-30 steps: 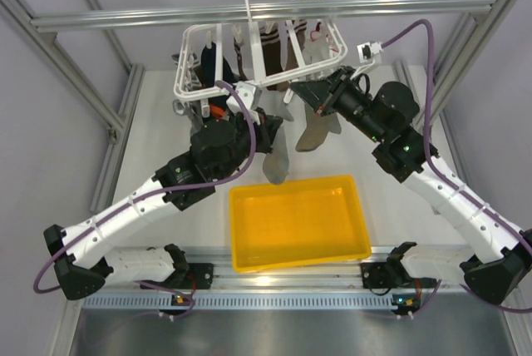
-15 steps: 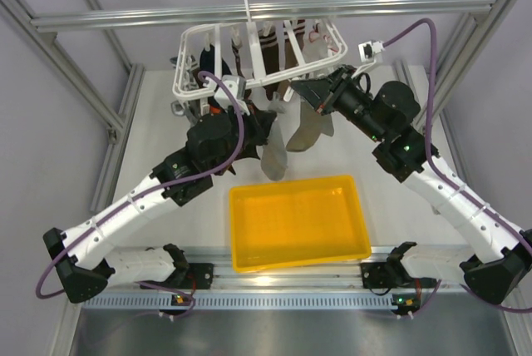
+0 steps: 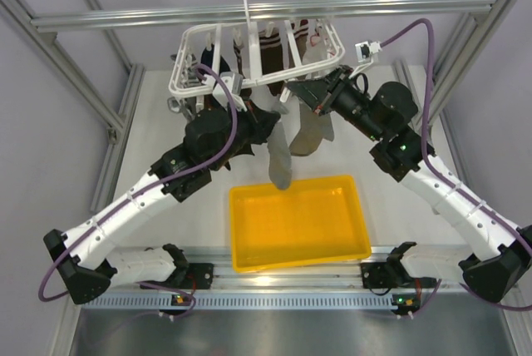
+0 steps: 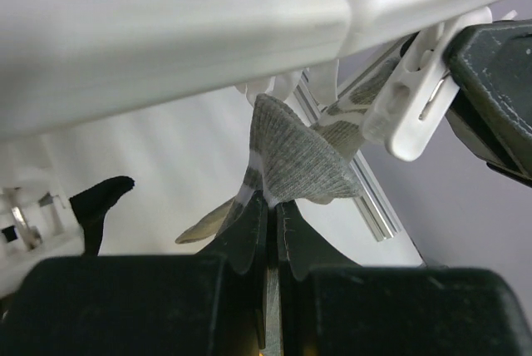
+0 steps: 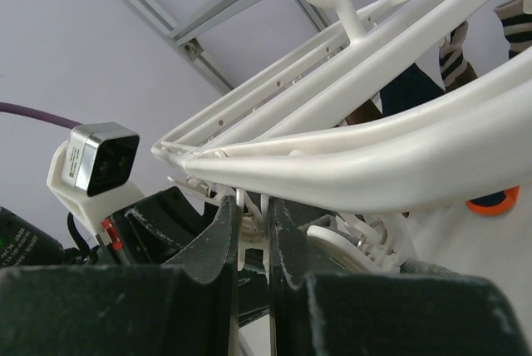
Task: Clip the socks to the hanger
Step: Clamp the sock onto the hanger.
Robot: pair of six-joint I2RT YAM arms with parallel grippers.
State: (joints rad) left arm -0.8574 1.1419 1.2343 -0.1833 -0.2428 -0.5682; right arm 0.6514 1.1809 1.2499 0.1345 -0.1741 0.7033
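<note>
My left claw [image 4: 272, 210] pinches one grey sock [image 4: 295, 156] by its cuff, just under the hanger [image 5: 399, 156]; I judge it is not clipped yet. My right claw [image 5: 252, 206] is closed on a clip [image 5: 247, 221]. The second sock [image 3: 311, 133] hangs beside it, and I can't tell whether it is clipped. Below lie the white table [image 3: 154, 131] and a yellow tray [image 3: 299, 223] on the near side, with a metal frame [image 3: 249, 13] at the far side.
</note>
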